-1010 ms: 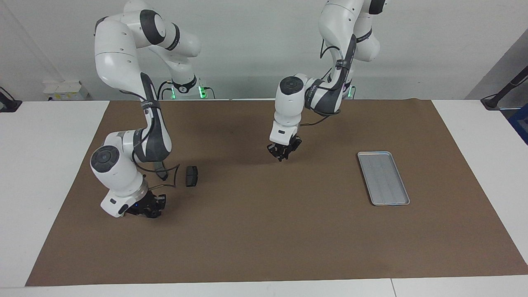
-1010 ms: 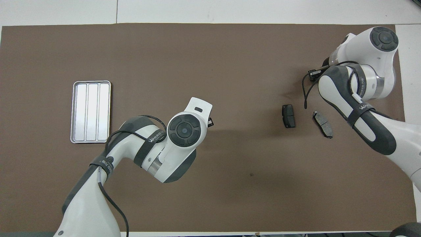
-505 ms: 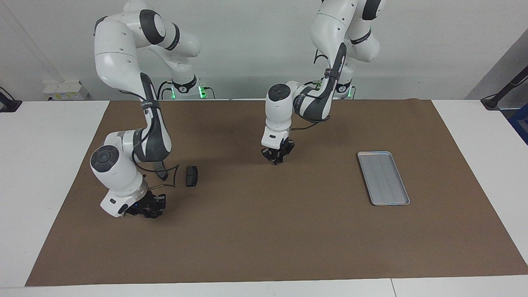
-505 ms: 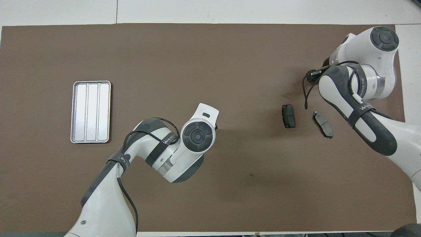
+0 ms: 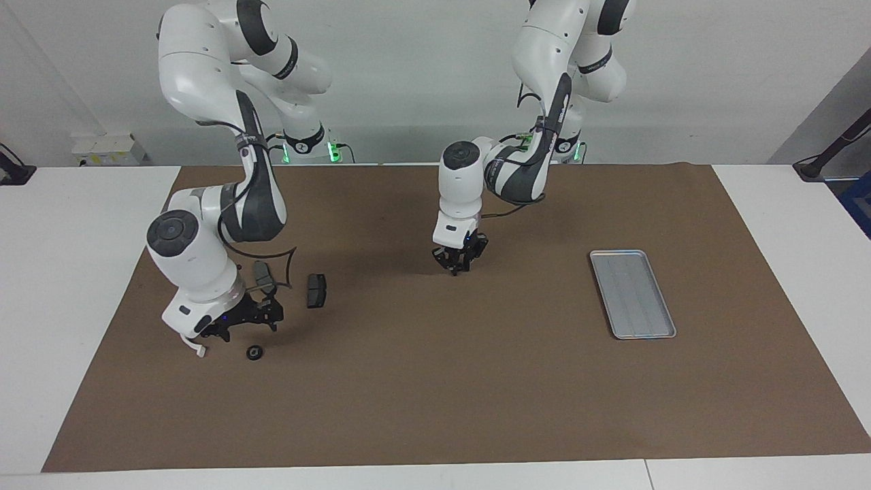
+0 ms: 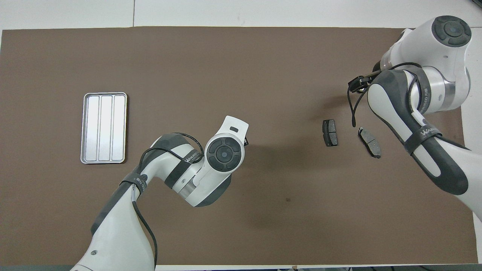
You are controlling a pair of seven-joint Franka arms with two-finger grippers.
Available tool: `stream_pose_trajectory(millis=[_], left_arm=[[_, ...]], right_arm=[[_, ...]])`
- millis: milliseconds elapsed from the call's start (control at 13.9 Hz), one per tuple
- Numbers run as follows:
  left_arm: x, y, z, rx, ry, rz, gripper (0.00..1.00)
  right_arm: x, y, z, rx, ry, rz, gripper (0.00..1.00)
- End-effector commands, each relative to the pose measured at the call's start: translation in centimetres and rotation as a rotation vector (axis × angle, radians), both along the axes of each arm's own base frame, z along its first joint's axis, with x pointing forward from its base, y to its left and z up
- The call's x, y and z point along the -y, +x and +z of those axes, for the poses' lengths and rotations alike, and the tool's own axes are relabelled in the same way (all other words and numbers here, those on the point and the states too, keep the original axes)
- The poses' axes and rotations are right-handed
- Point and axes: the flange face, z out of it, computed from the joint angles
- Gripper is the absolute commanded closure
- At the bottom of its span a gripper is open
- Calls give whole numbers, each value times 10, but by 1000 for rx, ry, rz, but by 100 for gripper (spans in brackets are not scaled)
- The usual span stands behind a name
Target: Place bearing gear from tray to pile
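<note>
The right arm bends down at its own end of the tabletop, its gripper point(image 5: 243, 325) raised just above the brown mat point(image 5: 435, 381) with jaws spread and released, holding nothing. The bearing gear point(image 5: 254, 352) lies on the mat directly below it, beside a white half-ring bracket point(image 5: 194, 346). Two dark brake pads point(image 5: 316, 290) point(image 5: 261, 273) lie nearer to the robots. The left arm folds low over the mat's middle; whether its gripper point(image 5: 460, 261) has jaws clenched or released, I cannot tell. White tabletop point(image 5: 81, 272) borders the mat, a pale wall rising past the bases. The metal tray point(image 5: 632, 293) sits empty toward the left arm's end.
</note>
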Motion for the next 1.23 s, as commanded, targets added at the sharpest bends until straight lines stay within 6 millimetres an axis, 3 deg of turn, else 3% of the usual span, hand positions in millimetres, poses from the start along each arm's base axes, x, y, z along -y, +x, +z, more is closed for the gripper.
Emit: stream_pose_trajectory(millis=[0,144,289,505,649,866,1010,1155], left_arm=[[-15,20,59,29,26,26,0],[-50,38,117,51,25,6,0],[-93,57,159,62,37,-2,0],[-168,96,206,69,58,36,0],[-249,117,240,70,77,-14,0],[-353,120,263,34,33,-104,0],[-395,105,275,-26,11,-206,0],[-416,90,290,-49,-10,-223,0]], right_arm=[[-1,-6,11,-5,-32,1,0],[-14,-7,17,-18,-36,19,0],[-17,-5,25,-23,-30,17,0],[-35,-5,35,-30,-27,26,0],[-82,-8,47,-39,-15,-58,0],[-150,-23,49,-38,-24,-397,0],[-208,-39,50,-45,12,-535,0],[-254,-56,50,-44,19,-662,0]])
